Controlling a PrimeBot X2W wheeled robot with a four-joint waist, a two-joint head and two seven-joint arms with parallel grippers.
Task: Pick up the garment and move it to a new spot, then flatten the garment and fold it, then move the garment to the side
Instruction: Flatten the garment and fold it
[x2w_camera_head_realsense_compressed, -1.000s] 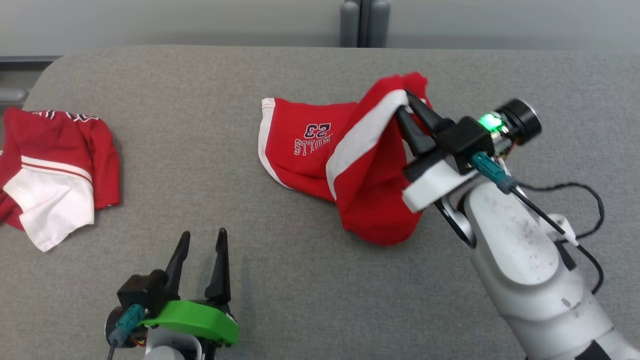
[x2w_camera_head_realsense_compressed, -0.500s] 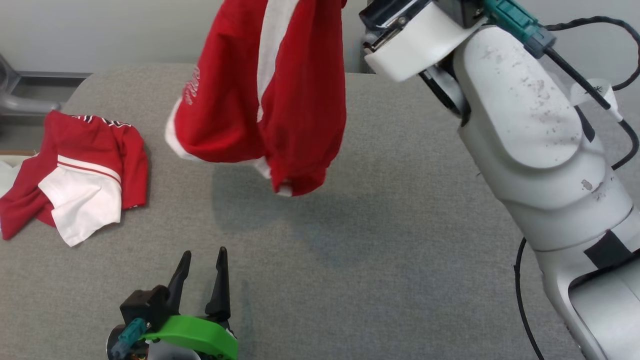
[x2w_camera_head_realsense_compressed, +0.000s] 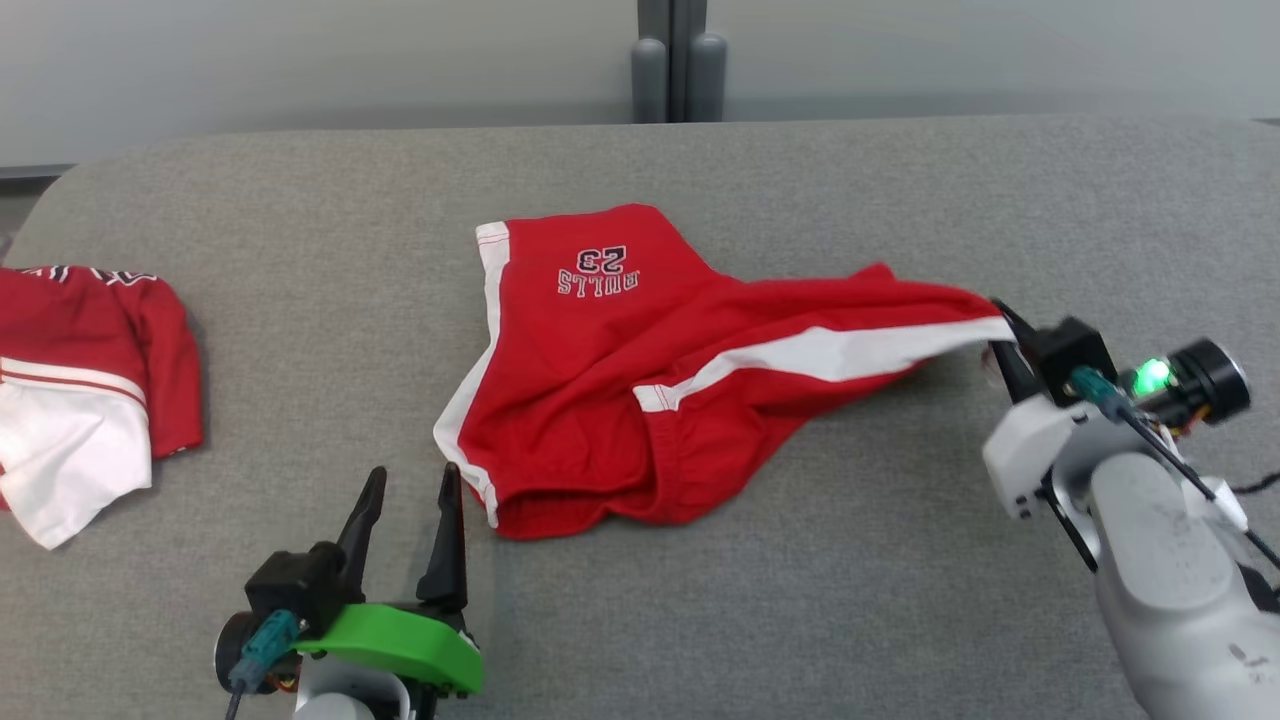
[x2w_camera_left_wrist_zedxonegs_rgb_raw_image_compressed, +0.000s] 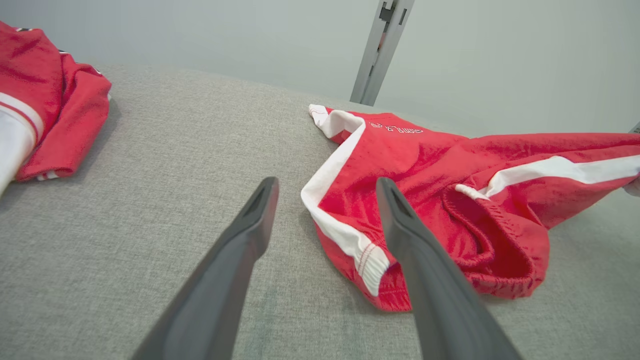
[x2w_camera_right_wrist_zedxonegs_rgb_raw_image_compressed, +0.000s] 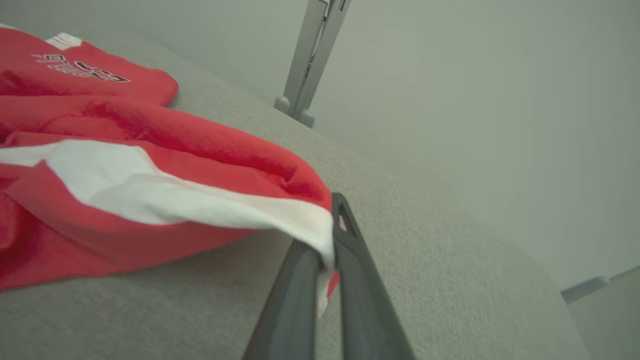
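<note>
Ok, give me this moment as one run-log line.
garment: red shorts lying rumpled on grey surface, unfolded | right fingers: shut on shorts' white-striped end | left fingers: open, empty | second red garment: far left

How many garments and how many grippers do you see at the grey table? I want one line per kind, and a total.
Garments: 2 (red shorts, red and white garment at the left)
Grippers: 2 (left gripper, right gripper)
Total: 4
</note>
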